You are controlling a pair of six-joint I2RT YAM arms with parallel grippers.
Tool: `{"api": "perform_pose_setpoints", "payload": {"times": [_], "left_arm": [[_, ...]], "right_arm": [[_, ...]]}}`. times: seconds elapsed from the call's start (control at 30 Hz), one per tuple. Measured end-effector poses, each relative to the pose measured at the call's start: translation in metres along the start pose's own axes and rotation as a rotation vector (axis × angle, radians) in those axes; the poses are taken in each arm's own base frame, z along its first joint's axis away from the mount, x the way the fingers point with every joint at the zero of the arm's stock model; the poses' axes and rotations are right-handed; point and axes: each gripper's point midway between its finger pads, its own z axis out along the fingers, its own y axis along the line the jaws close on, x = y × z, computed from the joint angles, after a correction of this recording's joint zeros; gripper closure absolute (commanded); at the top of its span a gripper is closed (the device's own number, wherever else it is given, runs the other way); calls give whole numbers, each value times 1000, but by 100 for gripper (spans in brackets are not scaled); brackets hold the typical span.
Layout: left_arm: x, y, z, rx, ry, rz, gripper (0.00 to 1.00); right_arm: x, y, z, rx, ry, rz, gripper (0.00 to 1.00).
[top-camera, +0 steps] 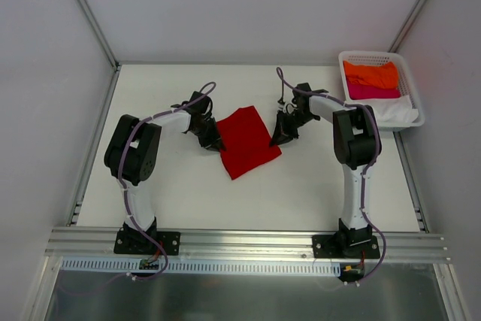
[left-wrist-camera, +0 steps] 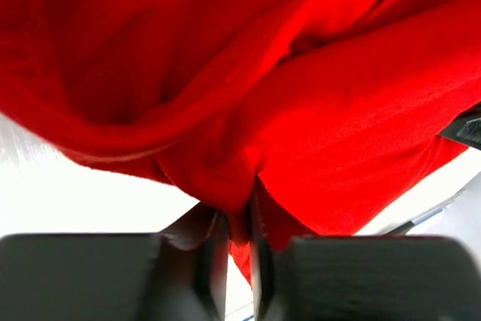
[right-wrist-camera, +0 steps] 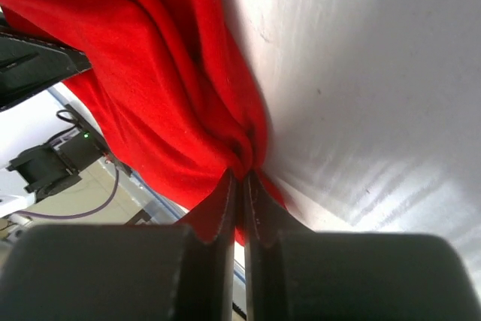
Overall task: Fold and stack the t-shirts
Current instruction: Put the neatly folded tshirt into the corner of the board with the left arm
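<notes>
Red t-shirt (top-camera: 246, 140) sits mid-counter (top-camera: 301, 186) between the two arms, a roughly rectangular, already folded-looking patch, turned at an angle so one corner points toward the near edge. Left fingers (top-camera: 213, 140) are at its left edge and right fingers (top-camera: 281, 136) at its right edge near the right-hand corner, both low at the cloth. In the left wrist view the fingers are narrow and clamped on a bunched fold of red cloth, with a thin strip of fabric filling the gap between them; the rest of the shirt billows in big creases across the view and white counter shows underneath at the left. In the right wrist view the fingers are pressed almost together, pinching a gathered edge of the same shirt, with creases fanning out from the pinch point and bare counter alongside on the right. Cannot tell whether the gripped edges are raised off the counter. White lattice basket (top-camera: 406, 65) stands at the far right corner, well apart from the red shirt. Inside it, an orange t-shirt (top-camera: 370, 74) lies at the far end, a pink t-shirt (top-camera: 368, 92) just beside it on the near side, and a white t-shirt (top-camera: 394, 113) at the near end, spilling over the rim.
</notes>
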Motion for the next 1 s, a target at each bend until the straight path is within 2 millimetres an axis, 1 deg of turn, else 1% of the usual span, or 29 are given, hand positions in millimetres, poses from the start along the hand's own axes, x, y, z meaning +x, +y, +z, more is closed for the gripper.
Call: {"api": "perform_pose_setpoints", "payload": {"times": [0.03, 0.07, 0.23, 0.43, 0.47, 0.5, 0.53, 0.57, 0.67, 0.73, 0.83, 0.9, 0.97, 1.0], "left_arm": [[0, 1, 0, -6, 2, -1, 99], [0, 1, -1, -13, 1, -2, 100], [-3, 6, -4, -56, -9, -7, 100], [-5, 15, -9, -119, -18, -21, 100], [-6, 18, -10, -128, -20, -27, 100], [-6, 20, -11, -140, -20, -31, 100], [-8, 23, -13, -153, -22, -39, 100], [-8, 26, -14, -166, -21, -44, 100], [-9, 35, -19, -207, -22, -66, 100], [-12, 42, -24, -241, -26, -88, 100], [-15, 54, -31, -297, -36, -118, 100], [-19, 63, -38, -341, -47, -138, 100], [-26, 71, -47, -384, -67, -159, 100], [-31, 73, -52, -396, -78, -171, 100]], "right_arm": [[-1, 1, 1, -5, 3, 3, 99], [-1, 2, 3, -13, 9, 6, 100], [-6, 10, 11, -49, 35, 13, 99], [-8, 33, 26, -108, 73, -6, 99], [-7, 37, 29, -117, 82, -8, 95], [-6, 41, 32, -126, 91, -11, 87], [-4, 44, 34, -135, 100, -13, 58], [-3, 46, 36, -139, 108, -10, 50], [4, 55, 39, -154, 132, -16, 42], [5, 58, 38, -157, 132, -31, 41], [5, 57, 35, -128, 120, -56, 40], [4, 57, 28, -107, 104, -70, 40], [2, 60, 17, -93, 80, -88, 40], [1, 63, 9, -86, 59, -102, 40]]}}
